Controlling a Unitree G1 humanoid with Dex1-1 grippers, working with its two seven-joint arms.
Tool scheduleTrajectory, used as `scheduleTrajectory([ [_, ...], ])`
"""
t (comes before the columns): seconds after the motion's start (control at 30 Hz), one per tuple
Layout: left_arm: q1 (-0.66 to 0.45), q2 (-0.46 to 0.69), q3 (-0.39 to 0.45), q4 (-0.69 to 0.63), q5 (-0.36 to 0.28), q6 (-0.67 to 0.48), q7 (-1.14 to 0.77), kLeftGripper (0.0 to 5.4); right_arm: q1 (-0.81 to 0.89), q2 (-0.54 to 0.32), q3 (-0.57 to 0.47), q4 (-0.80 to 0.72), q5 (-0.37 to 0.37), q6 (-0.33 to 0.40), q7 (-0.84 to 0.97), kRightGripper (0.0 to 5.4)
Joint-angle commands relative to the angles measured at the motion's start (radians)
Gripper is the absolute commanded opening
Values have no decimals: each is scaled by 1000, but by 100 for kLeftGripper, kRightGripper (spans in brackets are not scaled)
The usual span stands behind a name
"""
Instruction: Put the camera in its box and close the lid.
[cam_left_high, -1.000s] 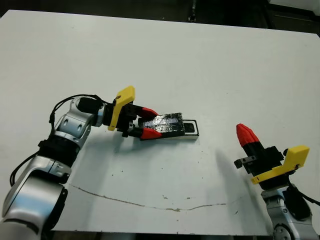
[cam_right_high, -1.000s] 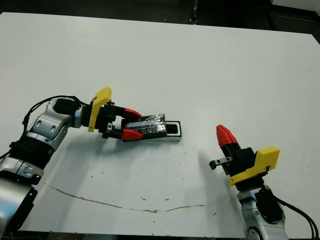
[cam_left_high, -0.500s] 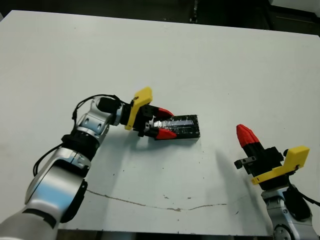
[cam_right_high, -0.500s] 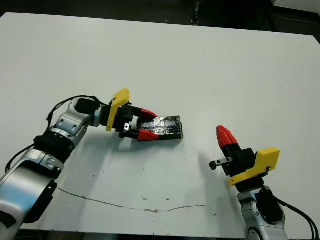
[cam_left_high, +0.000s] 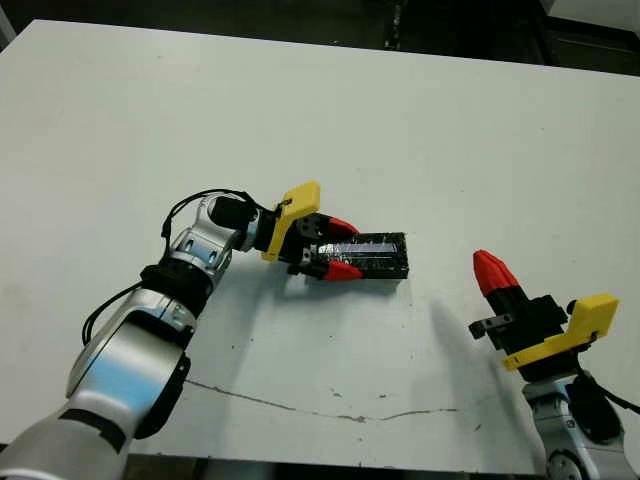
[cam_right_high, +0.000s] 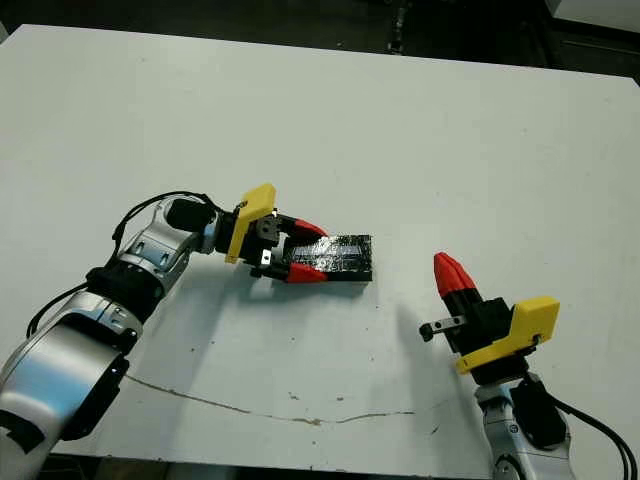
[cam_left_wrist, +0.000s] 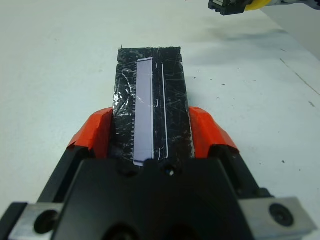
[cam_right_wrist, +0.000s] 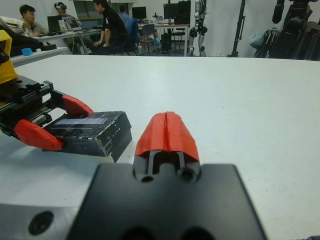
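The lid (cam_left_wrist: 150, 107) looks like glossy, crinkly black plastic film with a smooth pale stripe. Bench (cam_left_high: 330, 120) is matt white, scuffed and cracked near the front. Left pincer (cam_left_high: 334, 248) fingertips are matt red plastic.

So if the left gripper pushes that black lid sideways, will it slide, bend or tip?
The lid looks like a stiff, flat slab, so it probably won't bend. Its glossy, crinkly wrap may be slippery between the left gripper fingers. Lying low and flat, it seems unlikely to tip.

Robotics lab or shared workroom, probably. Beyond the white table (cam_right_wrist: 280, 90), people (cam_right_wrist: 107, 27) sit at desks with monitors (cam_right_wrist: 139, 12). Dark stands and what look like robot rigs (cam_right_wrist: 295, 30) line the far wall.
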Motion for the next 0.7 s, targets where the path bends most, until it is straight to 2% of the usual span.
scheduleTrajectory([
  [0.03,34,-117,-78,51,76,36,-9,315,7,-5,-8,13,6,-11,3,0],
  [0.17,26,-125,-101,56,106,17,9,315,9,-7,-7,6,-2,-4,-9,0],
  [0.27,23,-121,-126,31,132,47,32,315,10,-8,-8,4,-1,1,-11,0],
  [0.33,31,-117,-136,-2,141,95,60,315,9,-9,-9,6,0,-1,-9,0],
  [0.4,50,-115,-133,-67,137,215,111,315,7,-10,-9,11,3,-6,-3,0],
  [0.5,76,-99,-141,-164,138,290,120,361,5,-8,-8,14,-4,-16,-2,0],
  [0.7,127,-57,-158,-287,175,267,168,434,5,-15,-8,15,-6,-14,0,0],
])
